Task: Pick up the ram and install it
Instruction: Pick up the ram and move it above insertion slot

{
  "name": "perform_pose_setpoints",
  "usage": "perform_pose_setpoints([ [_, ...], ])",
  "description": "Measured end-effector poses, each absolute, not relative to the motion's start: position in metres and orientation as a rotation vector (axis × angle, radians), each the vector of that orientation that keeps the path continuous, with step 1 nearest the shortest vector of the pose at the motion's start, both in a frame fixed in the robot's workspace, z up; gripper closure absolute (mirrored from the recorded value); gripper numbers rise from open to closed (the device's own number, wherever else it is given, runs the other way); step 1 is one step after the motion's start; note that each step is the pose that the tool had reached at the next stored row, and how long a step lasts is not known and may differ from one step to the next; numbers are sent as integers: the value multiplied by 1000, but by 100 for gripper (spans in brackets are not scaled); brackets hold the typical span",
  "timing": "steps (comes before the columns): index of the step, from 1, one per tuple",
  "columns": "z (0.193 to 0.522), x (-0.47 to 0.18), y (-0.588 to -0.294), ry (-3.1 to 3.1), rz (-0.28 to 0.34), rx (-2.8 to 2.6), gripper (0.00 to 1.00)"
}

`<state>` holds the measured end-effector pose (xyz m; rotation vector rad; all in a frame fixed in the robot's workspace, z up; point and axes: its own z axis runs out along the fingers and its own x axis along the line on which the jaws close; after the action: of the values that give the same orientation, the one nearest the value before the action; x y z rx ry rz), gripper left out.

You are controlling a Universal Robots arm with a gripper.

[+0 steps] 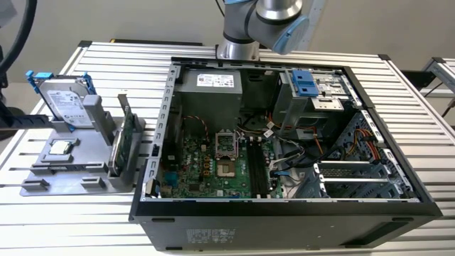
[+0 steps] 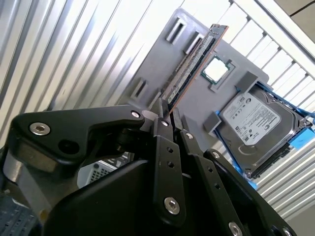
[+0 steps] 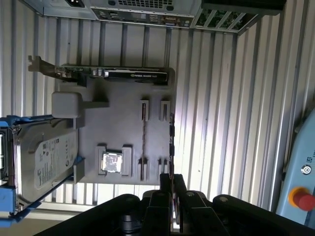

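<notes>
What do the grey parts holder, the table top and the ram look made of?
The grey parts holder: matte, uniform grey, blocky slots; likely plastic, perhaps printed.
The table top: ribbed silvery slats with glare; looks like bare aluminium.
The ram: thin board with dark chips and a coppery edge in the second wrist view; probably circuit laminate.
</notes>
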<state>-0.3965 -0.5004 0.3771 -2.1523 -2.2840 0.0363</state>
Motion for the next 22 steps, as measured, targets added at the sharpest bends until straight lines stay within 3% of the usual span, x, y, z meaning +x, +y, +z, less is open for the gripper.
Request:
perform_pose_setpoints([
  [22, 395, -397, -500, -2284, 36, -2152, 100],
])
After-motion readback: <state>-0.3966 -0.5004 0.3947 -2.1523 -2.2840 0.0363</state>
